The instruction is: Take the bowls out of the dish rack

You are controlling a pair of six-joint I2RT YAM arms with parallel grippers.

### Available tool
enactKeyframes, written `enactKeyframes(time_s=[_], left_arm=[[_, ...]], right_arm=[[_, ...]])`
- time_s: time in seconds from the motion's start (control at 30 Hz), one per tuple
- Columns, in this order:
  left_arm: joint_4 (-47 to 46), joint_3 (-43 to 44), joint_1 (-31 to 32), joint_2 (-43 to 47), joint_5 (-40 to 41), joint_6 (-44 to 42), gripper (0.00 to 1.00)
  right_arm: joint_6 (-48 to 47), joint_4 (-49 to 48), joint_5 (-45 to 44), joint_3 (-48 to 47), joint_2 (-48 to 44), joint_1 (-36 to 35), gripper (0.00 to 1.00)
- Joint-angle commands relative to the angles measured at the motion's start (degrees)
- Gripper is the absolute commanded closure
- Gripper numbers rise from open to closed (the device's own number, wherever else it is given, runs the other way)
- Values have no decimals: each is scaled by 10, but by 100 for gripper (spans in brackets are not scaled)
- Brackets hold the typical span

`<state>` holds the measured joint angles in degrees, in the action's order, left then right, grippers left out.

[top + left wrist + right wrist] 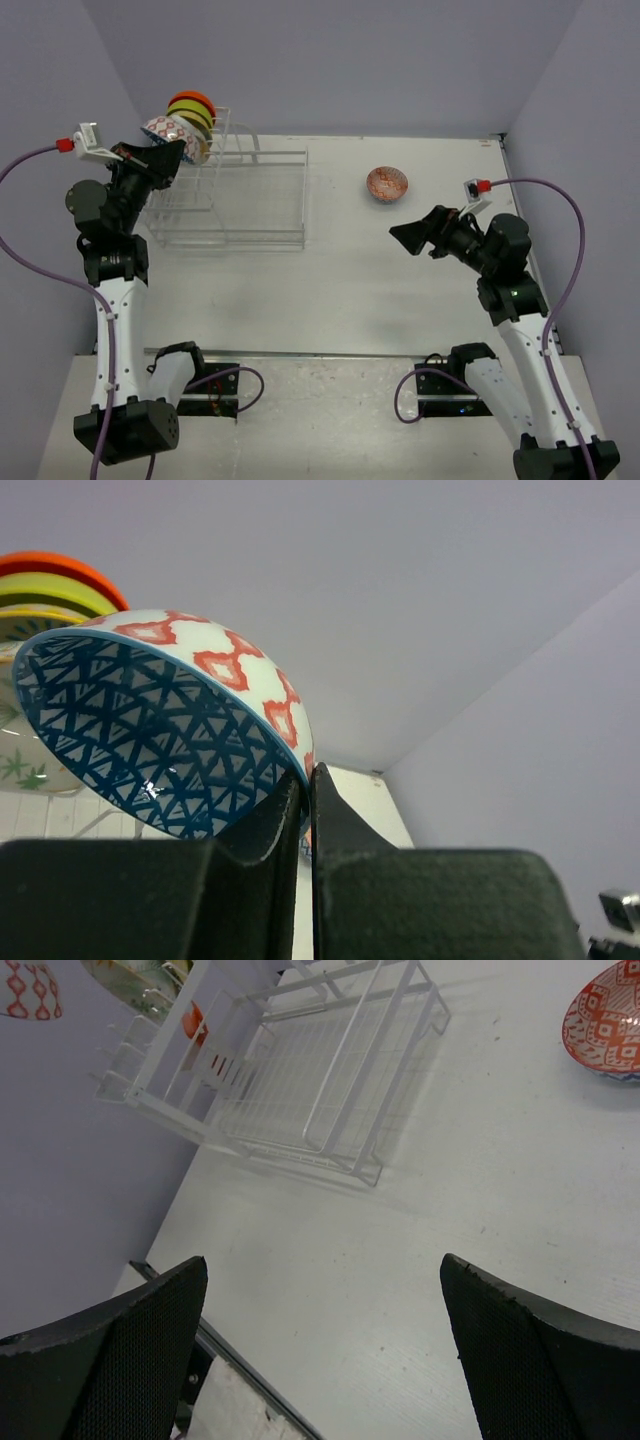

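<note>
My left gripper is clamped on the rim of the blue-lined bowl at the far-left end of the dish rack, beside the orange and yellow bowls standing in it. 1 red bowl sits on the table. My right gripper is spread wide, holding nothing.

left arm: white links, black joints | cable: purple, red plug | right end effector: black, mesh-textured fingers
</note>
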<state>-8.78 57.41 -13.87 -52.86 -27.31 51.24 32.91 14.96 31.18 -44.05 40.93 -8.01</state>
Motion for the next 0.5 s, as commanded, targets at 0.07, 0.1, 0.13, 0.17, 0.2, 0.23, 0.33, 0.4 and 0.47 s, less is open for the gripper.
enactKeyframes(time_s=[0.07,0.1,0.13,0.17,0.2,0.23,0.33,0.4,0.47], left_arm=[[-40,38,-3,31,-122,-91,100],[-35,37,0,48,-131,-112,100],[-26,38,7,56,-150,-119,100],[-22,39,12,63,-163,-125,100],[-20,39,20,72,-180,-134,100],[-4,42,41,78,-181,-141,100],[31,53,105,81,-175,-180,100],[39,55,171,63,-168,-190,100],[59,61,229,28,-147,-228,100]], right_arm=[[-3,-13,16,-49,9,0,1],[-3,-9,20,-68,13,0,1],[-1,-4,25,-80,22,0,2],[-1,8,31,-92,29,-1,3],[-3,15,47,-120,47,-1,5],[-9,37,53,-138,57,-1,5],[-33,102,50,-209,99,-11,7],[-46,125,38,-251,114,-32,7],[-71,168,18,-299,136,-55,7]])
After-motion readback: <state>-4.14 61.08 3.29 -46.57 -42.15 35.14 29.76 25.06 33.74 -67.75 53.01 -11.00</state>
